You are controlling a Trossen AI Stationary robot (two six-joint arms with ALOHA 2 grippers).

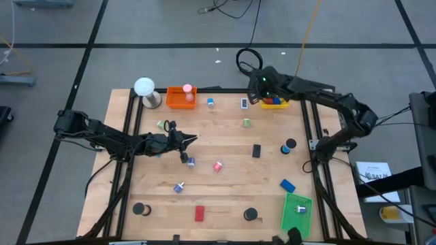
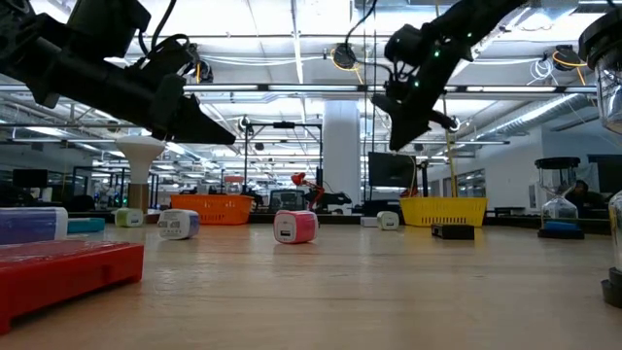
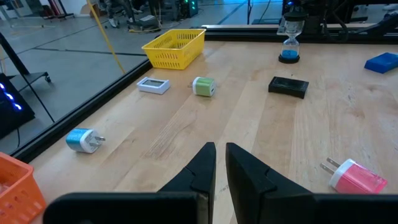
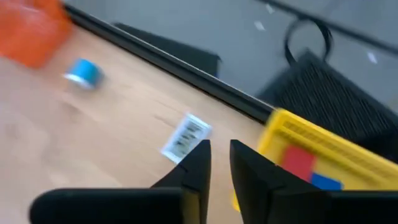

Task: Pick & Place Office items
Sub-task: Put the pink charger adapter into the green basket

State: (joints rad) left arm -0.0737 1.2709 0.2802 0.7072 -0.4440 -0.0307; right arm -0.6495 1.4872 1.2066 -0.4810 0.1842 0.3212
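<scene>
Office items lie scattered on the wooden table: a white block (image 1: 244,103), a blue plug (image 1: 210,103), a green plug (image 1: 246,123), a black block (image 1: 257,151), a pink plug (image 1: 218,165), a red block (image 1: 199,214) and hourglasses with black caps (image 1: 142,209). A red block (image 4: 298,163) and a blue block (image 4: 323,182) rest inside the yellow tray (image 1: 274,102). My right gripper (image 1: 261,87) hovers high above the table's far edge beside that tray, shut and empty (image 4: 219,144). My left gripper (image 1: 187,141) hangs shut and empty (image 3: 221,149) over the table's left middle.
An orange tray (image 1: 181,96) and a white ball on a round base (image 1: 144,87) stand at the far left. A green tray (image 1: 297,211) sits at the near right, with a blue block (image 1: 287,184) beside it. An hourglass (image 3: 290,38) stands near the right edge.
</scene>
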